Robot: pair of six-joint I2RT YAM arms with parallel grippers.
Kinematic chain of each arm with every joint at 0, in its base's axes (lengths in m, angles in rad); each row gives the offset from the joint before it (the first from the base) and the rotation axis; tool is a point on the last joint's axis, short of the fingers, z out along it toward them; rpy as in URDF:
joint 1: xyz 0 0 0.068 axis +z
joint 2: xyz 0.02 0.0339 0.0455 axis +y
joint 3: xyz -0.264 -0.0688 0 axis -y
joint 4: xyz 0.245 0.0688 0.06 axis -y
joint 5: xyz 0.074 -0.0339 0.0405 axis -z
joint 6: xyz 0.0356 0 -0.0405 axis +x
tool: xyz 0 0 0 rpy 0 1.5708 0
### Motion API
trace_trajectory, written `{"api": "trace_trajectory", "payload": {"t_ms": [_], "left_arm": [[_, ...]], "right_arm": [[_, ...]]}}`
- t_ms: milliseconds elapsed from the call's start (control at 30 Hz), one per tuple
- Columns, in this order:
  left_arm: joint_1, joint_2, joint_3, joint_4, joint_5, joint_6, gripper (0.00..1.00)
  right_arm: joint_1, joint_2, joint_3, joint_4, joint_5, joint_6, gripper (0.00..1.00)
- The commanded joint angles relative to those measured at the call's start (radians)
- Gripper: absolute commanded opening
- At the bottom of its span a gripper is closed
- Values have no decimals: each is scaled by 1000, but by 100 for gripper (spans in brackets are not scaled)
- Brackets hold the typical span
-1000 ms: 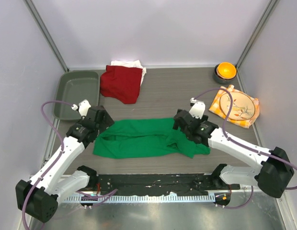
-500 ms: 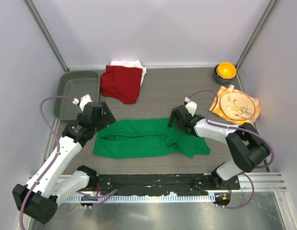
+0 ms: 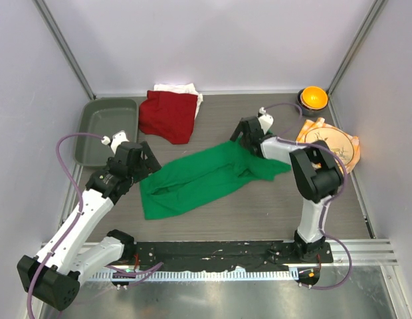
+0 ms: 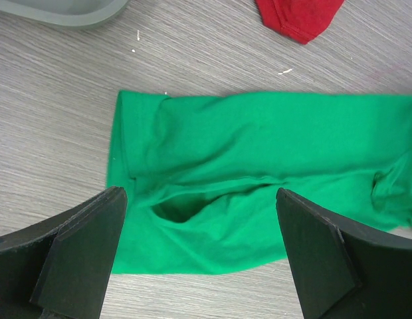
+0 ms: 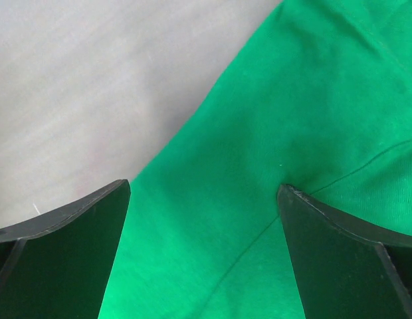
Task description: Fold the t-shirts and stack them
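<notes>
Your left gripper point(image 3: 145, 167) is hovering wide open and empty well above the table by the lower-left end of the green t-shirt point(image 3: 199, 179). The shirt is lying mid-way across the table point(image 3: 259, 206) as a rumpled band. Its long axis is slanting up toward the right gripper point(image 3: 240, 133), which is gaping empty above the far end.

The white cloth t-shirt point(image 3: 179, 88) lies mostly hidden beneath the dark red cloth t-shirt point(image 3: 167, 116), far left. Its shape is unreadable.

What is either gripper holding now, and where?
Nothing is held. The left gripper hangs open high by the green shirt's left end; the right gripper is open over its right end, cloth flat between the jaws.
</notes>
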Motion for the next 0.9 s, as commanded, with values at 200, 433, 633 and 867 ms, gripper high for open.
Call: {"api": "trace_trajectory", "payload": {"t_ms": [200,433,633,867], "left_arm": [[-4,37,-30,45,83,11,100],[-5,143,-119,199,212,-32,100],[-22,175,-185,404,266,-69,100],[-24,256,-164,633,289,-46,100]], "right_arm": [[-153,544,734,-375,-270,6,100],[-177,869,1377,-567,-424,-60,100],[-180,740,1307,-403,-379,-135,100],[-180,192,829,-153,-270,-235,100]]}}
